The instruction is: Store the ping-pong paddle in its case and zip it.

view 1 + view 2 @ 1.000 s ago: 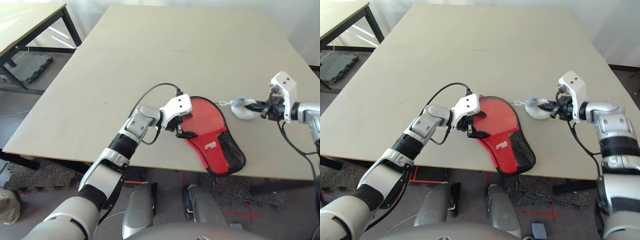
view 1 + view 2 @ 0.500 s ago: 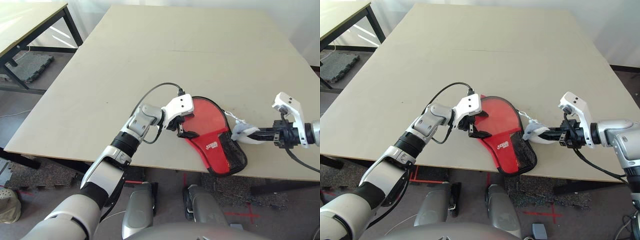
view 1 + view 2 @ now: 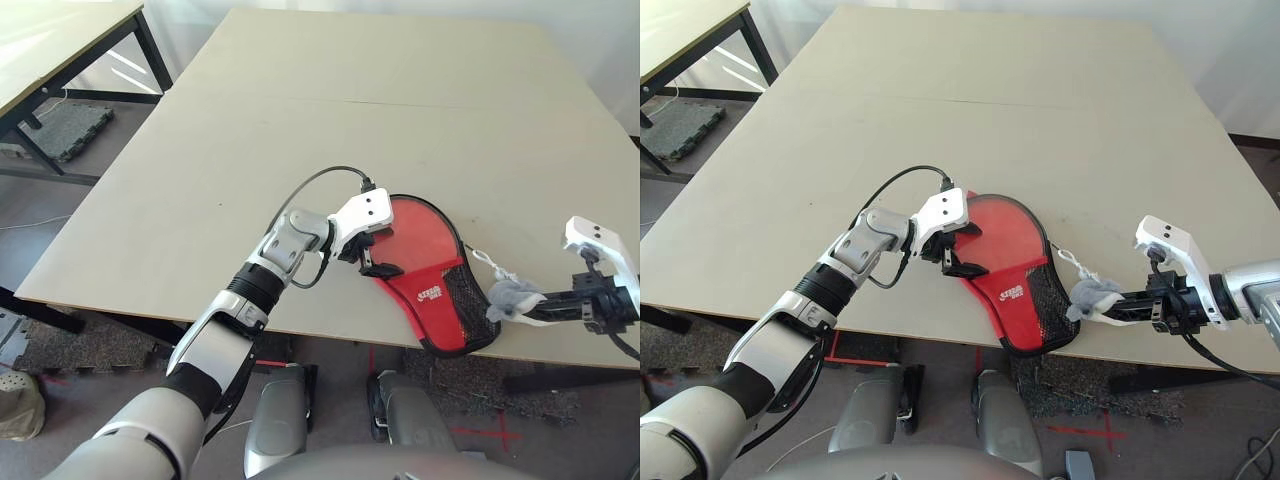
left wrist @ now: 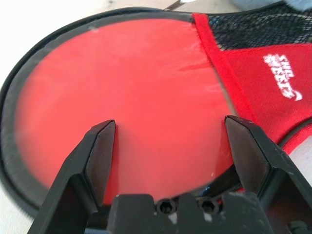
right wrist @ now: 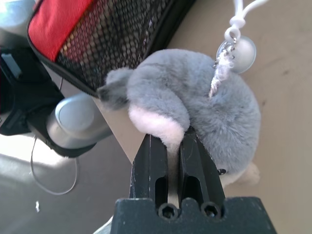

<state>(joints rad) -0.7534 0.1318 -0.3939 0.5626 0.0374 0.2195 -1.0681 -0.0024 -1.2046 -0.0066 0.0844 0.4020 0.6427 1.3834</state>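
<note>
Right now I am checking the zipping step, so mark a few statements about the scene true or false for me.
1. The right tool is shut on the grey plush. True.
2. The left tool is shut. False: its fingers stand wide open over the red case.
3. The plush lies at the table's far edge. False: it is by the near edge, beside the case's mesh end.
4. A white cord joins plush and case. True.
</note>
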